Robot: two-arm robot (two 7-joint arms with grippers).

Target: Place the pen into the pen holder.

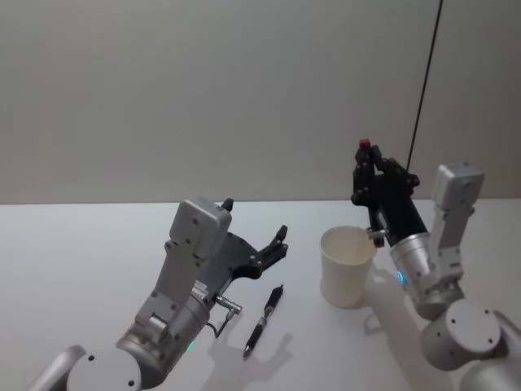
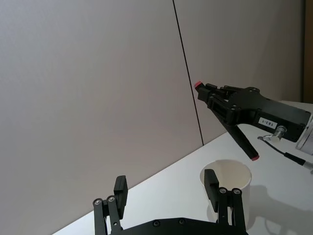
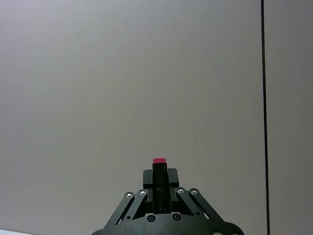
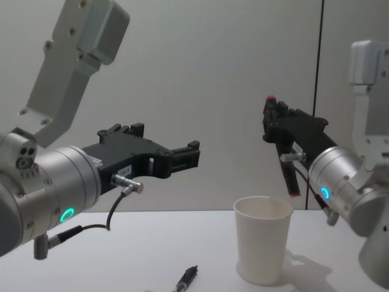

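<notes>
Right gripper [image 1: 368, 159] clamped on the pen [image 2: 244, 143]. Shaft is steep, lower red tip just above the right rim of the cup [image 1: 348, 269], not yet inside; likely lined up for the drop. Left gripper [image 1: 256, 221] spread open and empty, hovering left of the cup, above a second pen [image 1: 263, 320] lying on the table [image 1: 98, 244]. Fingers hide the contact on the shaft.

Pen holder [image 1: 346, 281] white, upright (rolled rim); red-ended pen [image 4: 290, 177] tilted above it; black pen [image 1: 263, 322] flat nearby.
</notes>
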